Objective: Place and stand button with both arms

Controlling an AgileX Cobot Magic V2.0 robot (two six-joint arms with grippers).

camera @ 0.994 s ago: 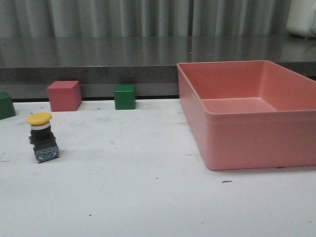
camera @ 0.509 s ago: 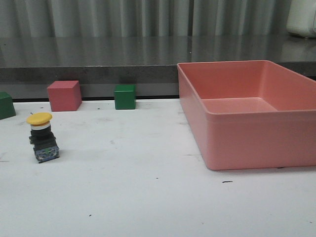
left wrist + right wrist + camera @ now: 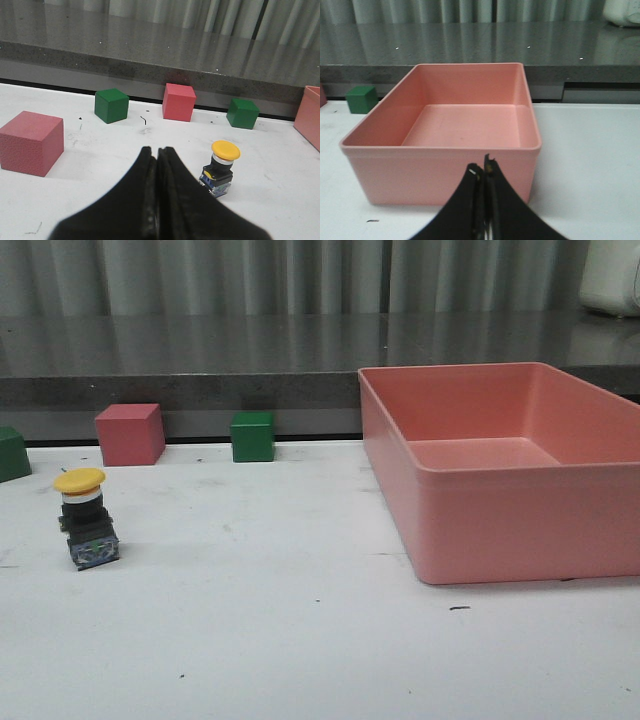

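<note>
Looks done: button (image 3: 85, 517) stands upright, cap up, on the table (image 3: 300, 640), while left gripper (image 3: 157, 152) and right gripper (image 3: 482, 172) sit pressed together, holding nothing.

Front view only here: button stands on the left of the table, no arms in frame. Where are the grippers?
Observer: The left gripper is shut and empty, with the button ahead of it on the table, not touching.
Operator: And the right one?
Observer: The right gripper is shut too, facing the pink bin.
Operator: Anything in the bin?
Observer: In the right wrist view its floor looks bare.
Operator: Any blocks I can't see?
Observer: Yes, a second, larger pink cube sits near the left gripper.
</note>
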